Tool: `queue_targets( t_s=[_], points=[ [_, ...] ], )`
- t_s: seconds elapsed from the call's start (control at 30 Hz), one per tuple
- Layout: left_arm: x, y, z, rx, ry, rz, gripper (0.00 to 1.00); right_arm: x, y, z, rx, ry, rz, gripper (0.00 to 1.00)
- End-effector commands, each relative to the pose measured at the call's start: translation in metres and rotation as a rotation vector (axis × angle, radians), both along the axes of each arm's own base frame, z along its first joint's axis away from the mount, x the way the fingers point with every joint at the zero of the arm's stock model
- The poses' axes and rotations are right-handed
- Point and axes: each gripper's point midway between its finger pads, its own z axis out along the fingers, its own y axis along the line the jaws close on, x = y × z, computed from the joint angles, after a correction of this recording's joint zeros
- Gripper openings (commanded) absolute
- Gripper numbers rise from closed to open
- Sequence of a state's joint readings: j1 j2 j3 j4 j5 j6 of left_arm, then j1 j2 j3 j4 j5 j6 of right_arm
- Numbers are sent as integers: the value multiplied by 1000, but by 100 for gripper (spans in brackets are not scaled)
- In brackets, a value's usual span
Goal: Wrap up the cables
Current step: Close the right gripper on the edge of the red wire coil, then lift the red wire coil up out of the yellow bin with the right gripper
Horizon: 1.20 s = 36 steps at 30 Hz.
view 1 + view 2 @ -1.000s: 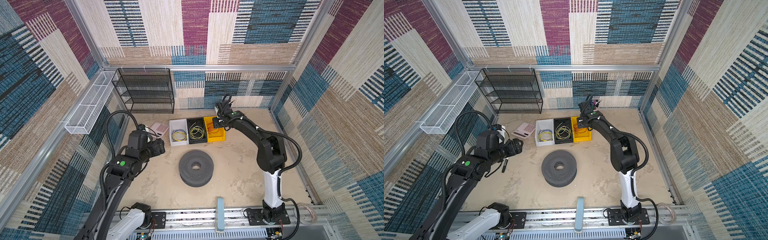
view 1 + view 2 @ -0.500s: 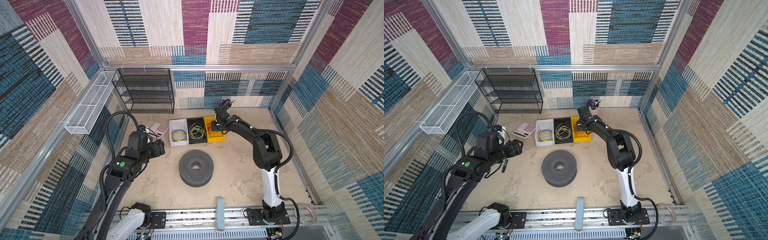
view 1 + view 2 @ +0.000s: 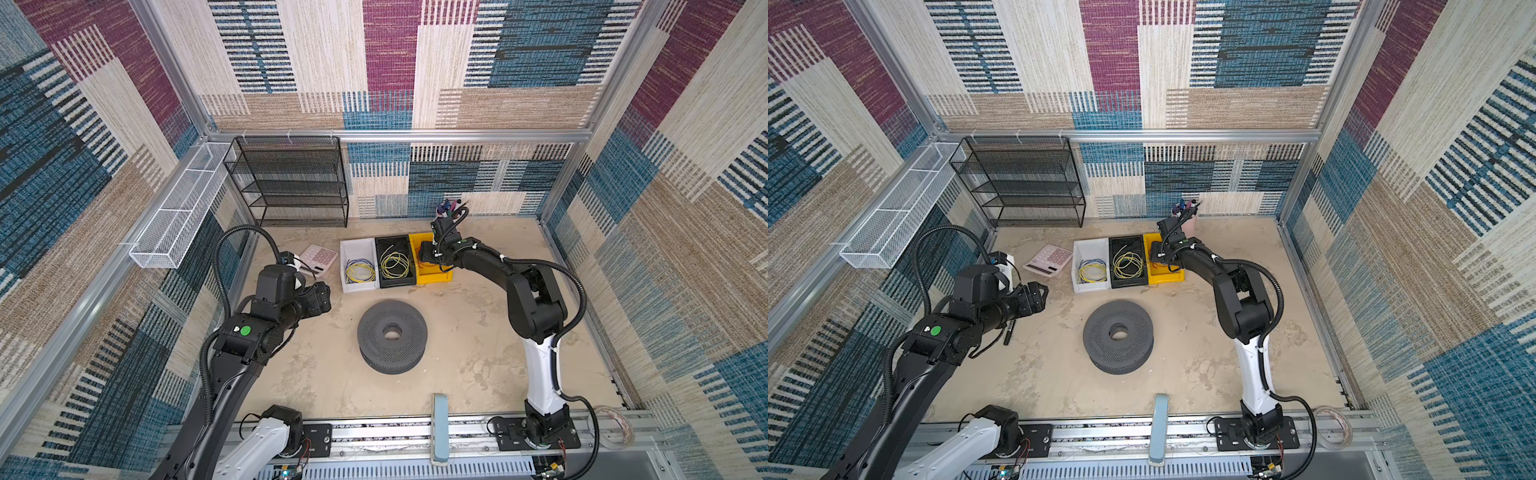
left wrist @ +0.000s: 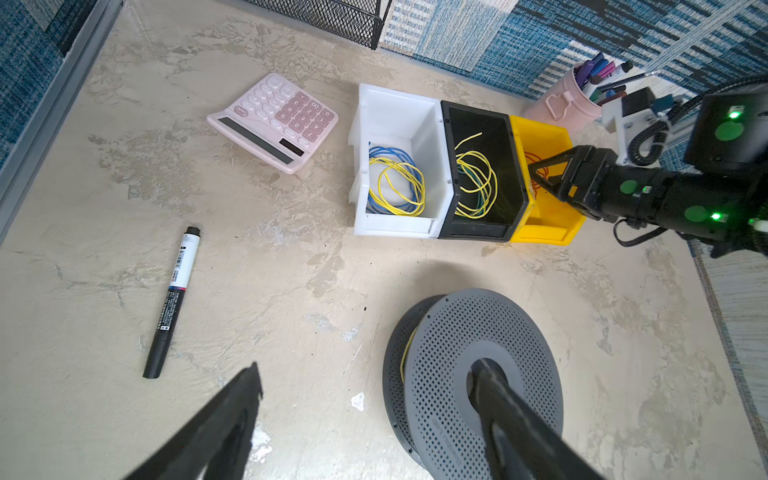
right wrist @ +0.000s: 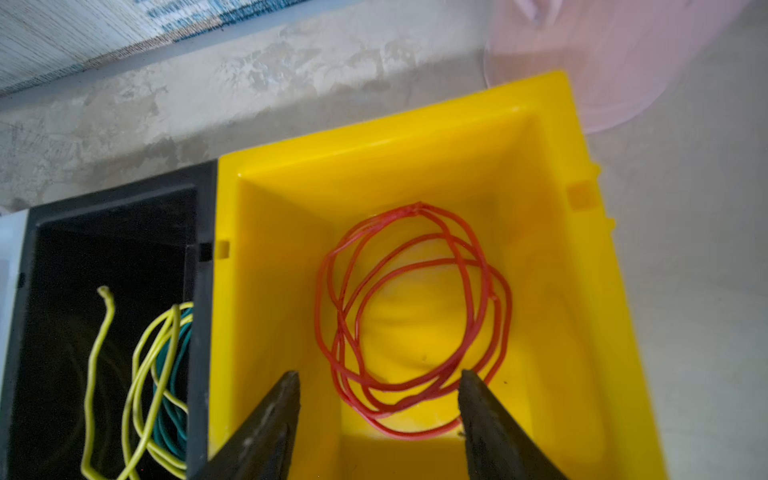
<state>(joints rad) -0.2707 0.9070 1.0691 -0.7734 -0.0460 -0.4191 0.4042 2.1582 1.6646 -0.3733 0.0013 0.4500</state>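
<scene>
Right gripper (image 5: pixel 378 374) spread, poised over yellow bin (image 5: pixel 374 137); red wire (image 5: pixel 417 206) coiled flat just below and ahead of its tips. Left gripper (image 4: pixel 365 370) spread too, well apart.

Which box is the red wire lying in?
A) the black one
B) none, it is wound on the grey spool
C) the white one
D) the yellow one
D: the right wrist view shows the red wire coiled in loose loops on the floor of the yellow box.
</scene>
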Motion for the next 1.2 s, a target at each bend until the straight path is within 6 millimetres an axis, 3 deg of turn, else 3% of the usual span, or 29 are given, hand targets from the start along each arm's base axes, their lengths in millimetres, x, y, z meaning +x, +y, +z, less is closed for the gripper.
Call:
queue_targets(
  t_s=[0.0, 0.2, 0.4, 0.5, 0.63, 0.73, 0.97, 1.17],
  points=[
    [-1, 0, 4, 16, -22, -21, 84, 10, 12, 6, 90, -20, -23, 59],
    [-5, 3, 6, 28, -34, -19, 84, 13, 6, 0, 107, -21, -54, 55],
    [-5, 3, 3, 34, -28, -22, 84, 16, 1, -9, 130, -25, -92, 42],
    [-6, 4, 3, 41, -26, -20, 84, 17, 2, -14, 149, -21, -98, 28],
    [-7, 7, 4, 50, -28, -10, 84, 15, 3, -5, 175, -45, -97, 10],
    [-9, 8, 3, 50, -19, -7, 84, 12, 1, 5, 179, -68, -97, 0],
    [-14, 13, 5, 57, -22, 14, 84, -5, 0, 41, 230, -119, -72, 0],
    [-16, 20, 10, 91, -30, 33, 84, -15, 3, 92, 259, -194, -10, 0]
  ],
)
